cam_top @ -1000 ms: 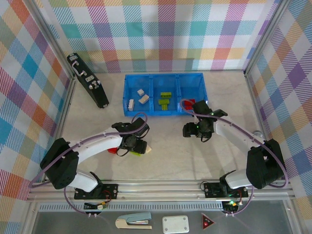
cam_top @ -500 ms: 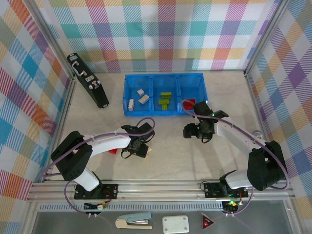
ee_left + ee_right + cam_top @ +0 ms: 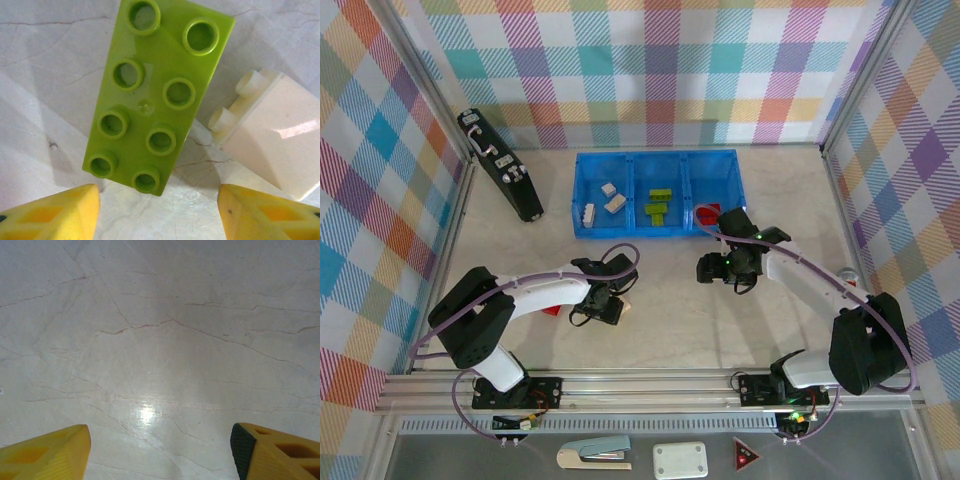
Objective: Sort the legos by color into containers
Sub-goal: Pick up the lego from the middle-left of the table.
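Left gripper [image 3: 158, 207] straddles the green brick [image 3: 155, 95], fingers [image 3: 50, 215] apart and not touching it, lined up for a grab I'd guess; right gripper [image 3: 160, 452] hangs open and empty over the table [image 3: 160, 340].

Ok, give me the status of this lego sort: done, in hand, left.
Done: cream bricks, green bricks and a red one sit in separate compartments of the blue tray. In hand: the left gripper hovers open over a loose green brick; nothing is gripped. Left: that brick, the cream brick beside it, and a red brick.
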Controlling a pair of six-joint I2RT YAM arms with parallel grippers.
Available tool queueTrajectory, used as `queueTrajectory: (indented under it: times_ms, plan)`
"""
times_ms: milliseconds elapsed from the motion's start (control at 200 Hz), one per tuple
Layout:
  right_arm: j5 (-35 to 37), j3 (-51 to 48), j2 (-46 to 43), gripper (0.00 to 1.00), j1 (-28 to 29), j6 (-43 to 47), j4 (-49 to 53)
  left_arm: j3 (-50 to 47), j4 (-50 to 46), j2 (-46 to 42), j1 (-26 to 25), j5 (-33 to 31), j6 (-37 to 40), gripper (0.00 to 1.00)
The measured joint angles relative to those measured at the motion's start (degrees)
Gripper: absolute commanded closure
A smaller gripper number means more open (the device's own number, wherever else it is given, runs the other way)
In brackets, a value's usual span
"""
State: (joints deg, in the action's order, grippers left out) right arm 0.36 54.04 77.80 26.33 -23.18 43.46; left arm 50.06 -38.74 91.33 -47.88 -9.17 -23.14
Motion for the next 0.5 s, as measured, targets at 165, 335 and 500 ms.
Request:
queueTrajectory:
  times_ms: [165, 335, 500]
  plan:
    - [-0.02, -0.04, -0.39, 0.25, 0.0, -0.07, 0.13, 0.11, -0.02, 0.0, 0.37, -0.52, 0.46, 0.37]
    - [0.0, -0.72, -1.05, 0.25, 0.0, -0.17, 0.52, 0.59, 0.2, 0.46, 1.57, -0.28, 2.01, 0.42]
    - [0.02, -0.81, -1.64, 0.25, 0.0, -0.2, 1.2, 2.38, 0.13, 2.14, 3.26, 0.15, 3.82, 0.46]
